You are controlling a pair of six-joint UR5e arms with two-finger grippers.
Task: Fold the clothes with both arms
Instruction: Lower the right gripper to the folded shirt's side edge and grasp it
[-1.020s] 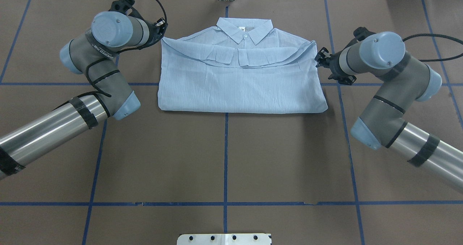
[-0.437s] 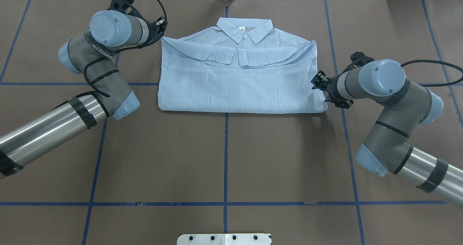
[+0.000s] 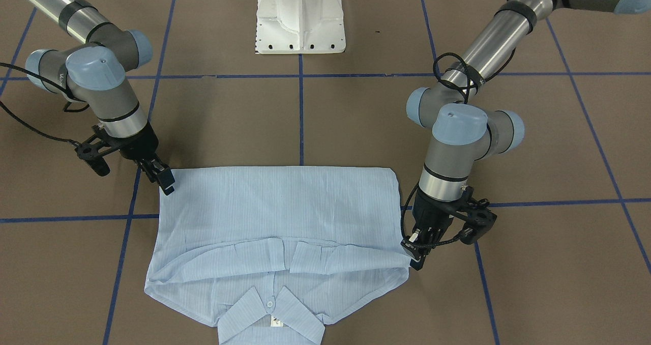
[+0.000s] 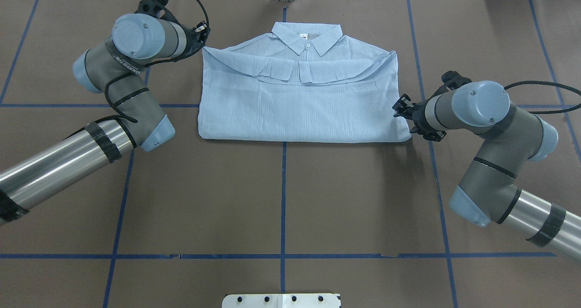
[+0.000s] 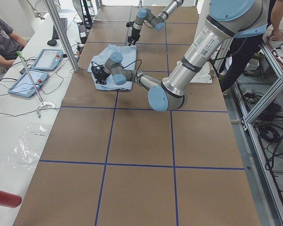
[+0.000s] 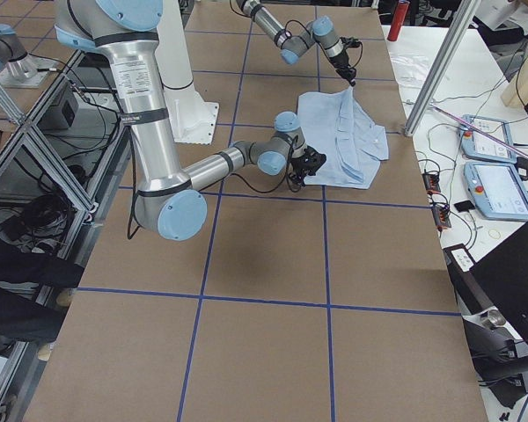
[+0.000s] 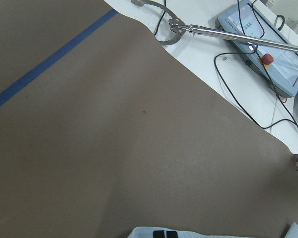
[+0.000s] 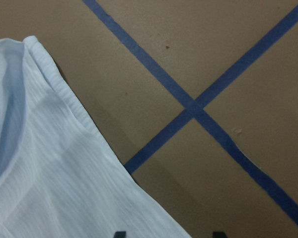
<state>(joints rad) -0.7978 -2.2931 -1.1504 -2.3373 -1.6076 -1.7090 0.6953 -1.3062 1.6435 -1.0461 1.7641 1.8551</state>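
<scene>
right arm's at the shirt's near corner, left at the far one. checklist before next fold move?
1. Right gripper at the near right corner of the shirt: ok.
2. Right fingers open: ok. They stand apart in the wrist view, with the cloth edge running between them.
3. Right grip on cloth: not ok, nothing is pinched yet.
4. Left gripper at the far left corner, beside the collar end: ok.
5. Left fingers holding cloth: ok. The tips are together with pale cloth around them, and the corner is raised with them.
6. Shirt flat on the table except for the raised far left corner, folded edges even: ok.
</scene>
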